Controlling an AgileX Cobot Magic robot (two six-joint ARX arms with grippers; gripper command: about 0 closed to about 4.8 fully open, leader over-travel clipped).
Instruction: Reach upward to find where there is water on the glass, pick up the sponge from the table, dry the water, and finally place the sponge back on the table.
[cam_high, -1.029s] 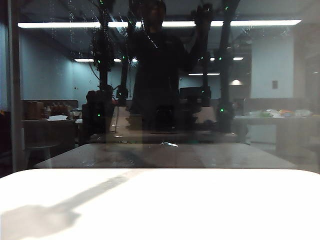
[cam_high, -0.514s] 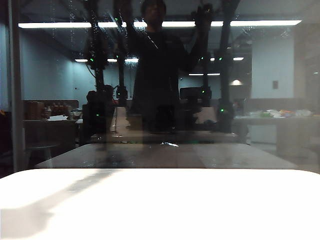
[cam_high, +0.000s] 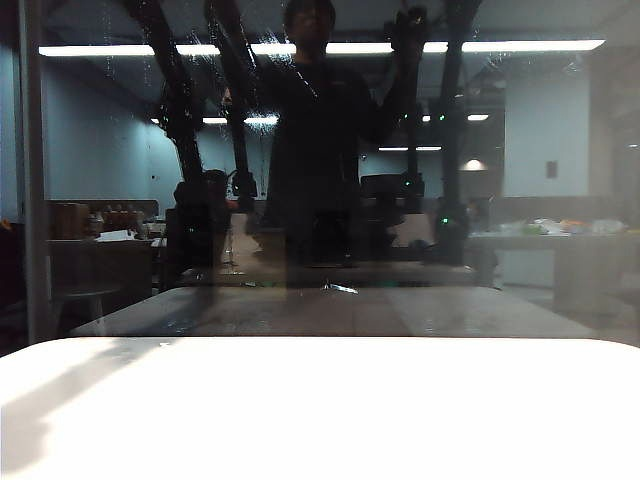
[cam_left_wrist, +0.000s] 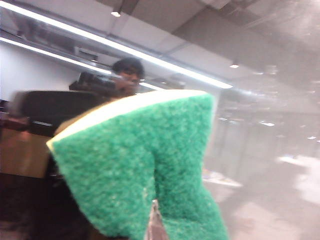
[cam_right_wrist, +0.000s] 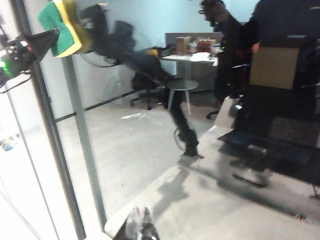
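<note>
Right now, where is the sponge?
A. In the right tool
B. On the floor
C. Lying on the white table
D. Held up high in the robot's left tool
D: the left tool is shut on the green-and-yellow sponge, lifted up beside the glass, with none on the table.

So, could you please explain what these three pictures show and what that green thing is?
This is a two-armed robot facing a glass pane. The wide picture is from a fixed camera: the white table carries only an arm's shadow, and the dark glass mirrors the arms and a person. The others are from wrist cameras. The left jaws, raised by the glass, are shut on the sponge, green face to the lens. The right jaws, lower down, look closed and empty.
</note>
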